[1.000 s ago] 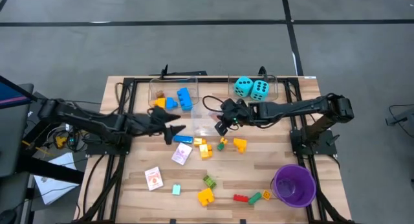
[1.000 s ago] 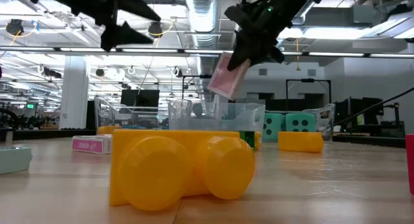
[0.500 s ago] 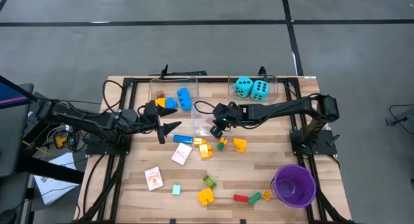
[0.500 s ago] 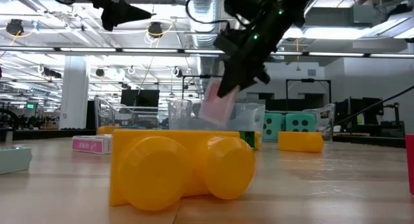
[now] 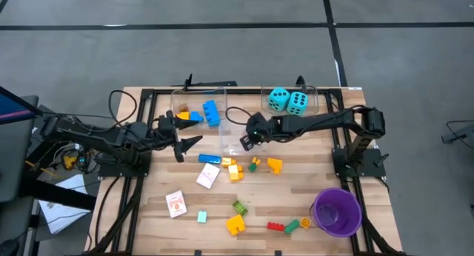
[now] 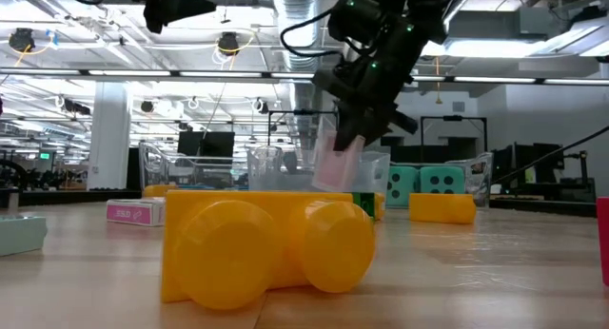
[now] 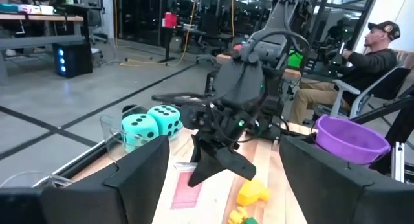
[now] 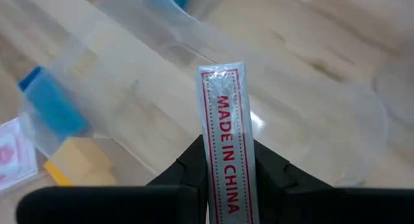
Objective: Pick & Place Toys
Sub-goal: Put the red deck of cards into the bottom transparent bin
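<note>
While two turquoise dice (image 5: 288, 100) already sit in the clear bin (image 5: 315, 100) at the desk's far edge and a blue brick (image 5: 211, 112) lies in the bin (image 5: 178, 102) beside it toward the far left, most of the toys are unsorted, so the job looks well short of half done. Still loose on the desk (image 5: 148, 211) are two card packs (image 5: 176, 204) toward the near left corner, a cluster of yellow, blue and green bricks (image 5: 235, 170) at the middle, and yellow, red and green bricks (image 5: 235, 225) along the near edge by the purple cup (image 5: 337, 211). The right claw (image 5: 246, 140) is clenched on a red-and-white card pack (image 8: 226, 143), held on edge between its fingers (image 8: 194, 166) above the middle clear bin (image 5: 231, 137), seemingly about to drop it in. The left claw (image 5: 185, 137) hangs spread and empty just left of that bin.
</note>
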Controlling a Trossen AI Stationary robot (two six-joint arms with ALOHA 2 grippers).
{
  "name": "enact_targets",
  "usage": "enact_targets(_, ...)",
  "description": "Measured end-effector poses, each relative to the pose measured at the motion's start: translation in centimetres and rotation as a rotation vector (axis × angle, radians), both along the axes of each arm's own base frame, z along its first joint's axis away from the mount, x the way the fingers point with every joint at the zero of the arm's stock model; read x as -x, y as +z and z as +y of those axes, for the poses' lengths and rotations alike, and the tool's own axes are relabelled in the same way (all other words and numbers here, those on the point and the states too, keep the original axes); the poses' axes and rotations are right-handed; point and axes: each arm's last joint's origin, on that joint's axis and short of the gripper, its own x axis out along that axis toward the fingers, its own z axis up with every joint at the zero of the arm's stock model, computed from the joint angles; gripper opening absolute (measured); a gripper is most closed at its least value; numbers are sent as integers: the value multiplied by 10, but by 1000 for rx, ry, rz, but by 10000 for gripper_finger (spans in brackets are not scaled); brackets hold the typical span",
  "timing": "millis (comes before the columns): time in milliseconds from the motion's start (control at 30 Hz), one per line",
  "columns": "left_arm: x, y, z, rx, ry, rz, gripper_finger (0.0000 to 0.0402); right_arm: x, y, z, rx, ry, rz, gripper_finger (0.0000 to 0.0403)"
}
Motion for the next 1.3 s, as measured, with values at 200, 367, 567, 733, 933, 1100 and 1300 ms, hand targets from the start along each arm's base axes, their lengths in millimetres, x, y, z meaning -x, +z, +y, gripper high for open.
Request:
enact_targets(200,0,1,0,9,0,-12,290,1,0,0,-51,-154,-44,66)
enact_targets(367,0,5,0,44,5,-62,289,7,-3,-6,-91,-248,-21,66)
enact_targets(567,1,17,0,81,6,-196,290,12,-5,-10,-135,-343,-5,66)
enact_targets(733,2,23,1,64,10,-252,290,12,-5,-11,-195,-465,-53,66)
enact_targets(933,4,28,1,-3,18,-284,290,12,-5,-14,-215,-511,-76,66)
enact_targets(1100,5,33,1,-70,31,-306,290,11,-4,-14,-221,-516,-94,66)
enact_targets(1300,6,36,2,-106,42,-327,290,9,-3,-14,-208,-488,-107,74)
